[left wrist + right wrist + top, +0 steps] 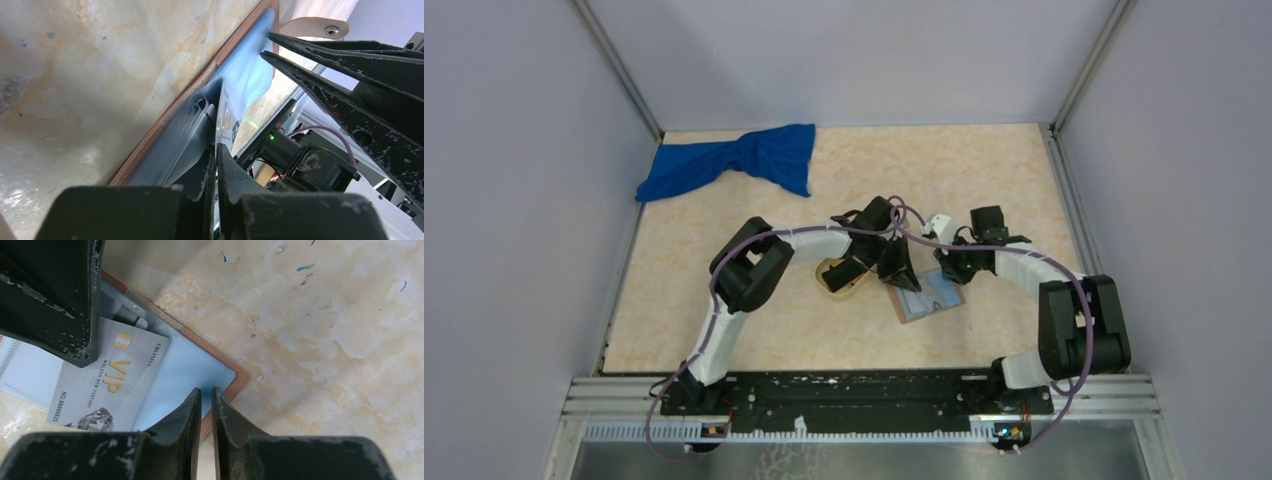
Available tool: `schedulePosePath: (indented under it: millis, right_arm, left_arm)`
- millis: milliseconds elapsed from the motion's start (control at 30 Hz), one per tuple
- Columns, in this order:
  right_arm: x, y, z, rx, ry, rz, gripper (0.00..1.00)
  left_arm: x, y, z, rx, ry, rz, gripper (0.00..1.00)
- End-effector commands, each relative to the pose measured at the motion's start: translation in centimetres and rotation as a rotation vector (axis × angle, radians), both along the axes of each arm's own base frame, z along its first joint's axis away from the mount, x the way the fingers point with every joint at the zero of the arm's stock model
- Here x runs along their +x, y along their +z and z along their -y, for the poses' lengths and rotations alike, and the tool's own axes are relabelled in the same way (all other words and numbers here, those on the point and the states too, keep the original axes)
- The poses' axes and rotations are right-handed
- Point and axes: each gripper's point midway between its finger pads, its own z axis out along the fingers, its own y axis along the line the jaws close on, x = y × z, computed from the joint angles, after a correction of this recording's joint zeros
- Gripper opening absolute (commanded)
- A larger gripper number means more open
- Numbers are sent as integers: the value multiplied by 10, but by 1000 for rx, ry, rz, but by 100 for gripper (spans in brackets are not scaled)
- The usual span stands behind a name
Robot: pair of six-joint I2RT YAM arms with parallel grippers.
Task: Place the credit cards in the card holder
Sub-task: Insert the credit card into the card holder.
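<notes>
Bolted to the rail (854, 392) at six o'clock, the left arm (749, 275) and right arm (1074, 320) curled inward over the bench (1004, 190), elbows out at eight and four o'clock, wrists meeting just right of centre. The left pincer (902, 268) and right pincer (948, 268) hung side by side over the card holder (929, 300), which lay open, blue-grey lining up. An oval tray (844, 278) sat just beside it at nine o'clock. A blue cloth (734, 165) lay well apart at eleven.

Closest to the left wrist lens, that arm's own fingers stood almost together, apparently nipping the near edge of the grey card (227, 122). The card's far end was at the mouth of the holder's clear sleeves. The right pincer's long fingers reached in from two o'clock, tips at the holder's far rim.

Seen from the right wrist, its own fingers showed only a sliver of gap, tips down on the holder's brown rim at six o'clock. Whether they pinched the rim or merely pressed on it could not be told. The grey card lay across the lining toward eight o'clock, one corner under a left finger.

The step in hand looked to be seating this card. The next move likely called for a shallow slide along the sleeve's opening, with the right arm steadying the holder.
</notes>
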Motion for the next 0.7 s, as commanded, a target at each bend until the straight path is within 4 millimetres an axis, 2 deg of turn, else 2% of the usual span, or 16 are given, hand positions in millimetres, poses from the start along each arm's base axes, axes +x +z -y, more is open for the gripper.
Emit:
schedulePosePath:
  millis: [0, 433, 567, 667]
  right_arm:
    - [15, 10, -3, -12, -6, 31, 13]
    - [14, 13, -6, 2, 2, 36, 13]
    - [15, 22, -10, 24, 11, 60, 13]
    - [12, 38, -20, 74, 75, 90, 15]
  left_arm:
    - [-21, -62, -35, 226, -14, -90, 7]
    - [-14, -71, -26, 232, -15, -83, 7]
    - [-13, -73, -26, 237, -12, -80, 9]
    - [-12, -74, -27, 243, -9, -75, 10]
